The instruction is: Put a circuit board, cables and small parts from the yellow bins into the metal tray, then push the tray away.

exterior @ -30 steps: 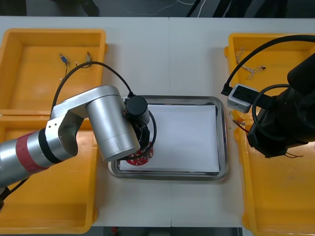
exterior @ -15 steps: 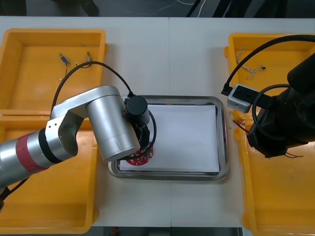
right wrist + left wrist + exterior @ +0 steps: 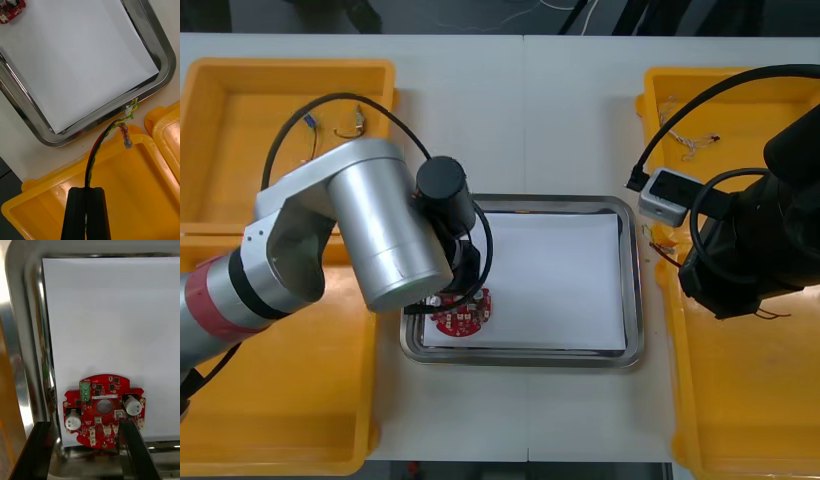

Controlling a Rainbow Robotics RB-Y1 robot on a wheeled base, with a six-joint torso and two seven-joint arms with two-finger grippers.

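Note:
A round red circuit board [image 3: 463,315] lies flat on the white liner in the near left corner of the metal tray [image 3: 632,290]. In the left wrist view the board [image 3: 103,410] rests between and just beyond my left gripper [image 3: 84,425], which is open; one finger [image 3: 129,442] overlaps the board's edge. My right gripper [image 3: 89,189] is shut on a red and yellow cable [image 3: 101,140] over the near right yellow bin [image 3: 142,180]. The cable's free end reaches the tray's rim [image 3: 165,80].
Two yellow bins stand at each side: far left [image 3: 240,130] with small metal parts [image 3: 310,120], near left [image 3: 280,400], far right [image 3: 680,110] with a thin cable [image 3: 690,145], near right [image 3: 740,400]. The right arm [image 3: 750,250] covers part of the right bins.
My left arm has lifted a little, uncovering more of the circuit board, which stays on the liner. The right arm has hardly moved.

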